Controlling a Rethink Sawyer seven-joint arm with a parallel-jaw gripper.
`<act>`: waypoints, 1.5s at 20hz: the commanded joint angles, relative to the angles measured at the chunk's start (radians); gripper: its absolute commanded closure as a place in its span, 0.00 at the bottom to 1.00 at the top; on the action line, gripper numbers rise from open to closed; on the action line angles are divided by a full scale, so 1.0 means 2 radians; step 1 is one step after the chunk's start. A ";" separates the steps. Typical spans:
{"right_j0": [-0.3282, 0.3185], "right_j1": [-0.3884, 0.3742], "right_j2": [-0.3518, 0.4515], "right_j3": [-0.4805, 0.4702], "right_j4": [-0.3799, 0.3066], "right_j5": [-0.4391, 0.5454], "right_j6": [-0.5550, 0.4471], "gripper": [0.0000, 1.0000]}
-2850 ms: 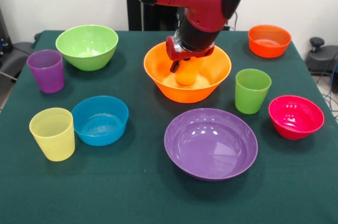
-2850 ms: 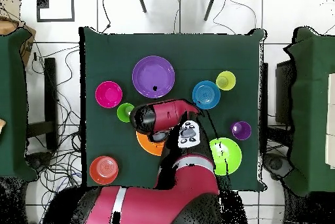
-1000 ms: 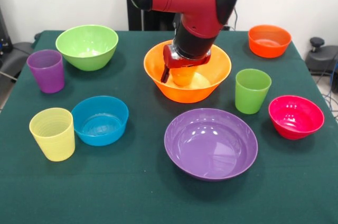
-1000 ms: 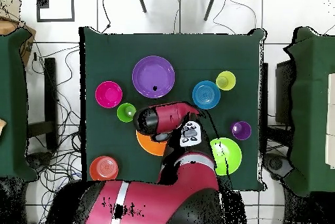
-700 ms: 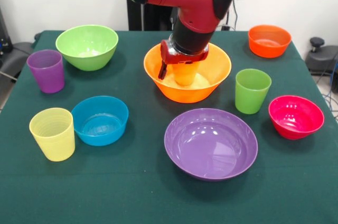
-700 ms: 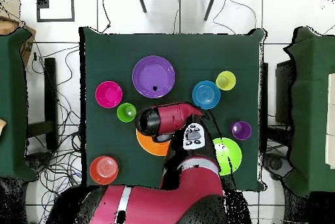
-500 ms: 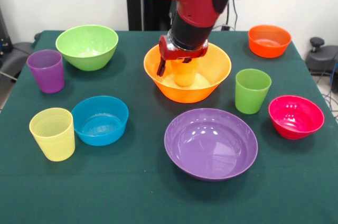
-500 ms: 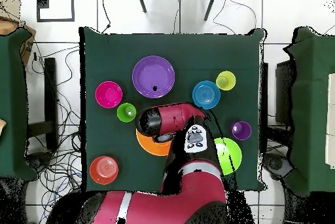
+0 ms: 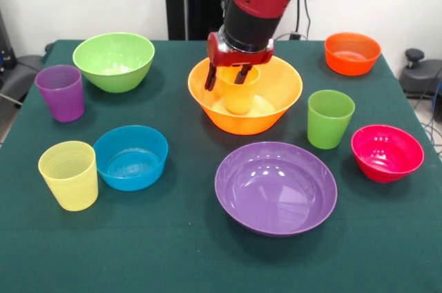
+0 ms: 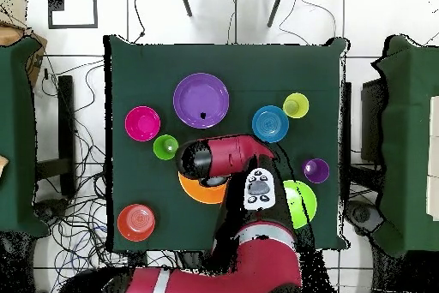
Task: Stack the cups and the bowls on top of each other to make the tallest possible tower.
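My gripper (image 9: 226,79) is open in the large orange-yellow bowl (image 9: 286,89). An orange cup (image 9: 239,99) stands upright inside that bowl, free of the fingers; one fingertip (image 9: 208,84) hangs left of the cup's rim, the other over it. The wide purple bowl (image 9: 276,189) lies in front, empty. Spread around are the green bowl (image 9: 114,61), blue bowl (image 9: 131,157), pink-red bowl (image 9: 387,153), orange-red bowl (image 9: 352,52), purple cup (image 9: 61,92), yellow cup (image 9: 69,174) and green cup (image 9: 330,119). In the overhead view the arm (image 10: 225,154) hides the gripper and most of the orange-yellow bowl (image 10: 195,192).
All pieces sit on a dark green tablecloth (image 9: 173,251). Overhead, the purple bowl (image 10: 201,99), pink-red bowl (image 10: 142,123) and blue bowl (image 10: 270,123) lie beyond the arm, and the orange-red bowl (image 10: 136,222) is near the table's corner.
The gripper has opened and risen a little in the orange-yellow bowl, and the orange cup stays standing inside it. The other bowls and cups have not moved.
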 commanded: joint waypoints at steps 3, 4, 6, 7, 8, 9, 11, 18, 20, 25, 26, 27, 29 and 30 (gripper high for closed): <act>-0.004 -0.010 0.039 0.021 0.021 0.045 0.032 0.00; -0.004 -0.011 0.039 0.021 0.022 0.046 0.031 0.00; -0.003 -0.012 0.039 0.022 0.023 0.048 0.032 0.00; -0.003 -0.014 0.039 0.023 0.023 0.049 0.032 0.00; -0.002 -0.015 0.038 0.024 0.023 0.050 0.032 0.00; -0.002 -0.016 0.038 0.024 0.023 0.051 0.032 0.00; -0.001 -0.019 0.038 0.025 0.024 0.055 0.031 0.00; 0.003 -0.026 0.037 0.021 0.029 0.078 0.031 0.00; 0.004 -0.028 0.037 0.018 0.031 0.086 0.032 0.00; 0.007 -0.036 0.038 0.017 0.034 0.103 0.031 0.00; 0.007 -0.037 0.038 0.017 0.035 0.106 0.031 0.00; 0.008 -0.038 0.039 0.015 0.035 0.109 0.031 0.00; 0.007 -0.041 0.041 0.016 0.037 0.114 0.029 0.00; 0.005 -0.044 0.042 0.017 0.038 0.116 0.027 0.00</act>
